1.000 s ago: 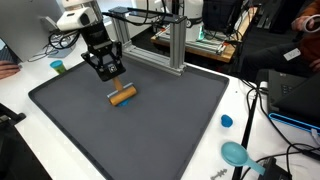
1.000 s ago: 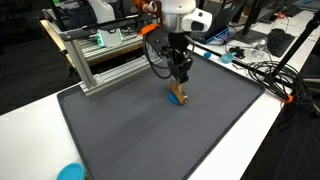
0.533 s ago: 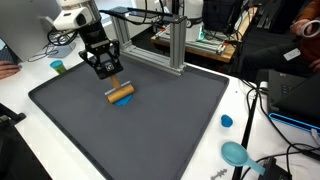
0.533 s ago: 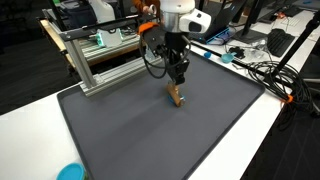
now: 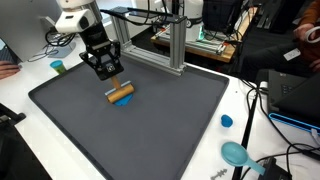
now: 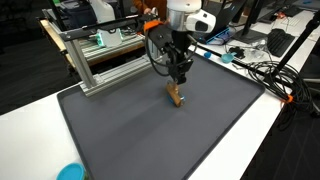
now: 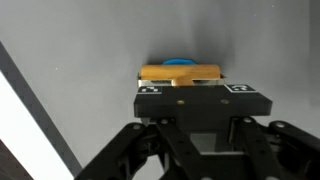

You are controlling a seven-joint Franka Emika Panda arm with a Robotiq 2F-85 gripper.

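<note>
My gripper (image 5: 114,83) (image 6: 178,83) hangs over the back left part of the dark grey mat (image 5: 160,130) and is shut on the handle of a short wooden cylinder (image 5: 120,94) (image 6: 176,94). The cylinder lies level below the fingers, just above the mat. Right under it a small blue piece (image 5: 126,101) (image 6: 180,102) rests on the mat. In the wrist view the gripper (image 7: 196,86) fills the lower half, the wooden cylinder (image 7: 180,73) sits at its tips and the blue piece (image 7: 180,61) peeks out beyond it.
An aluminium frame (image 5: 176,42) (image 6: 100,60) stands along the mat's back edge. On the white table lie a small blue cap (image 5: 227,121), a teal scoop (image 5: 236,153) and a teal cup (image 5: 58,66). Cables and equipment crowd one side (image 6: 270,75).
The gripper and the wooden cylinder have barely shifted, and the blue piece still shows beneath the cylinder. Over the last half second almost nothing moved.
</note>
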